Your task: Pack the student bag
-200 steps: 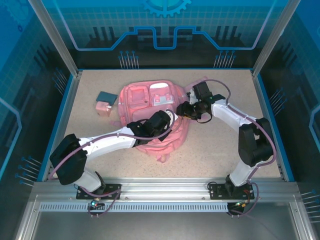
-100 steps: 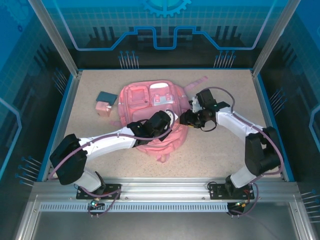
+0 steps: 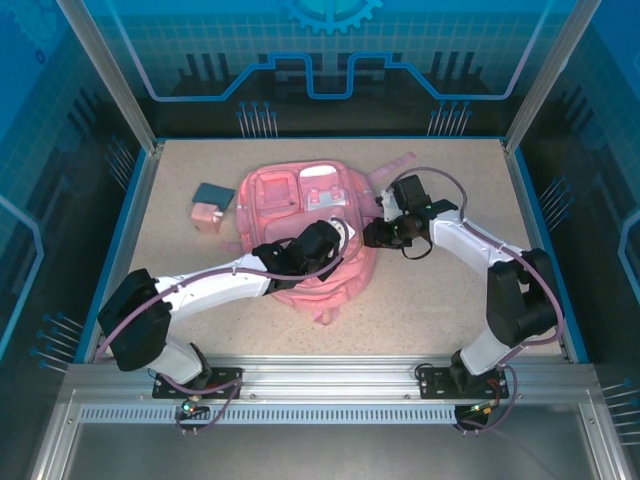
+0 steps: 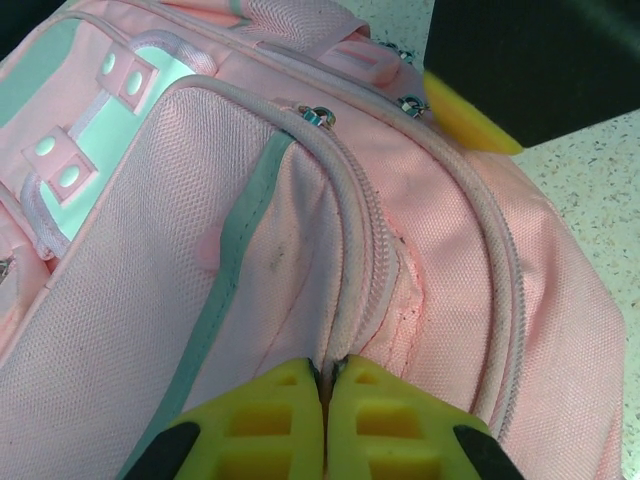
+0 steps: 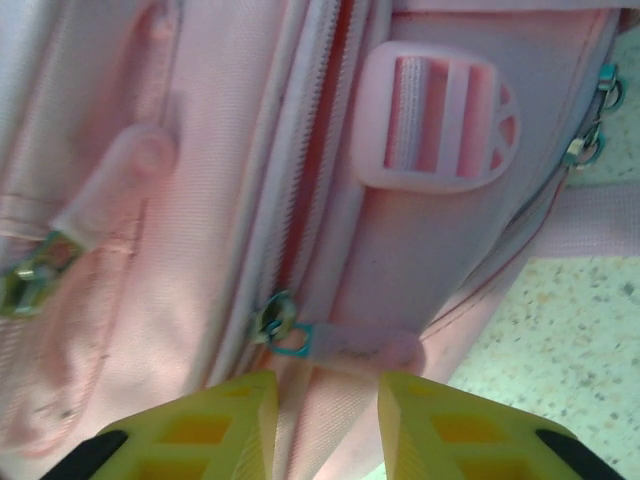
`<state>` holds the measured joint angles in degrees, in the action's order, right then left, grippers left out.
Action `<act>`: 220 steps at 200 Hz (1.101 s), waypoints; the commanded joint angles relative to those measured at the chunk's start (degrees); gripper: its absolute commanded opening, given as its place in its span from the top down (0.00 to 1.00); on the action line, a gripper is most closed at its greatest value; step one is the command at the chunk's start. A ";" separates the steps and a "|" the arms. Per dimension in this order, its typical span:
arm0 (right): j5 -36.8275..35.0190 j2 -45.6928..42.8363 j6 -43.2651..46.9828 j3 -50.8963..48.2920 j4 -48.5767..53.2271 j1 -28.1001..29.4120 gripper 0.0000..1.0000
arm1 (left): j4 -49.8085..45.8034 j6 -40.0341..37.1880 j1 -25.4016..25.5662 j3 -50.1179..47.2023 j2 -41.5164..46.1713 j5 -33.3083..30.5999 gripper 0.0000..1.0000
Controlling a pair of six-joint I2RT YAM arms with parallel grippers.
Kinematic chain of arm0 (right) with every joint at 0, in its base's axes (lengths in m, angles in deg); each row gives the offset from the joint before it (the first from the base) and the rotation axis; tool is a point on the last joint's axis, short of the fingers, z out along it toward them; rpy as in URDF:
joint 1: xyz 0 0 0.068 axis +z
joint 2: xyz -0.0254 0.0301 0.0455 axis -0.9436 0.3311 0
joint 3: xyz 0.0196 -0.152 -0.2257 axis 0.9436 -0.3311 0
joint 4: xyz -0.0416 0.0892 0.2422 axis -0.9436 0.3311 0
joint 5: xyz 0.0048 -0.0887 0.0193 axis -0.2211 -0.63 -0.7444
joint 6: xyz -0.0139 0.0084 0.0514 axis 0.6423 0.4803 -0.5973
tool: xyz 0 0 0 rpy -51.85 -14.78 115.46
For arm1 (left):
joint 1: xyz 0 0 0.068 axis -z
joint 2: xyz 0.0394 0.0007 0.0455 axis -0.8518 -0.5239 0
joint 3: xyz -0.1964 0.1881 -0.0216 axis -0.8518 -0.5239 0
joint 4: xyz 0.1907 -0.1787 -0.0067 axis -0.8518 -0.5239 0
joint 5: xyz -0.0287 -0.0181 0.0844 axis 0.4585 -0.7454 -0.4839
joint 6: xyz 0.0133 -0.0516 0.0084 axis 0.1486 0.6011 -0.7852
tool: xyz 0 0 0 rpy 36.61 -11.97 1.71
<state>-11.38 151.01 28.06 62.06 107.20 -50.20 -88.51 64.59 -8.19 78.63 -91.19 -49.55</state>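
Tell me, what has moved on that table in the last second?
The right gripper, open, slid a little toward the near right along the student bag, and its elbow swung outward. Nothing was taken or released. The left gripper stayed shut on the bag's zip seam; the bag, pink box and blue book did not move.

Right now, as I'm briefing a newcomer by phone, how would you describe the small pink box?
Find the big pink fabric backpack mid-table. Just left of it lie two small things close together; the pale pink box is the nearer one. Its neighbour, the flat dark teal book, is darker and flatter.
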 commanded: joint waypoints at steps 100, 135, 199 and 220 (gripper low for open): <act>14.73 0.76 26.89 2.32 0.07 3.20 0.59 | 4.41 -2.88 0.25 -8.47 14.96 -2.06 0.97; 18.89 0.67 29.10 1.84 0.40 3.69 0.68 | 4.40 -3.29 0.17 -8.91 16.83 -1.92 0.97; 14.11 -4.07 24.61 -0.43 -1.19 4.03 0.98 | 4.03 -1.39 0.15 -7.47 14.73 -3.45 0.99; 14.27 -7.45 22.03 -1.30 -0.29 4.97 1.00 | 4.48 0.30 0.15 -6.71 12.92 -3.80 0.99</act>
<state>2.37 148.52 53.37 61.89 106.55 -47.25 -88.86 62.06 -8.19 69.43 -77.09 -51.04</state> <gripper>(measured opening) 0.058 0.050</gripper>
